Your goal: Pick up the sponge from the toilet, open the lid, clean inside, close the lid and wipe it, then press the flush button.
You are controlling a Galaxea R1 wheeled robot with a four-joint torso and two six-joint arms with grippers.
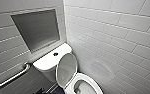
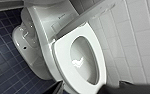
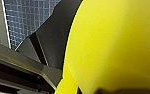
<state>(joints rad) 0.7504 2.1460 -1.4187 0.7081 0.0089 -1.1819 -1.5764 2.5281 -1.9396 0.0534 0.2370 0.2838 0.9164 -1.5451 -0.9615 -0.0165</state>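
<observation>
1. Head view: the toilet (image 1: 73, 82) stands in a corner of white-tiled wall (image 1: 111, 32). The lid (image 1: 66, 67) is upright and leans back toward the tank (image 1: 49, 61), so the bowl (image 1: 84, 87) lies open. The flush button (image 1: 55, 54) sits in the flat tank top. A metal grab bar (image 1: 14, 77) runs along the wall beside the tank, below a recessed niche (image 1: 36, 30).

2. Left wrist view: the seat (image 2: 63, 60) lies down on the rim with the lid raised behind it. Some water (image 2: 78, 63) glints in the bowl, and dark blue floor tiles (image 2: 3, 62) surround the base. A dark part of the left gripper (image 2: 123, 88) shows just beyond the front of the seat. This claw is wide open.

3. Right wrist view: the sponge (image 3: 116, 42), bright yellow, sits hard against the camera, well above the floor tiles. The right gripper (image 3: 81, 62) appears clamped on it.
   - The sponge is judged soft, light and easily compressed, so a moderate squeeze across its middle should hold it. Once wet it will probably be heavier and slicker.
   - The lid looks like thin glossy plastic, so it is probably light but slippery and free on its hinge. It is best taken at the free rim opposite the hinge and lowered gently so that it does not slam.
</observation>
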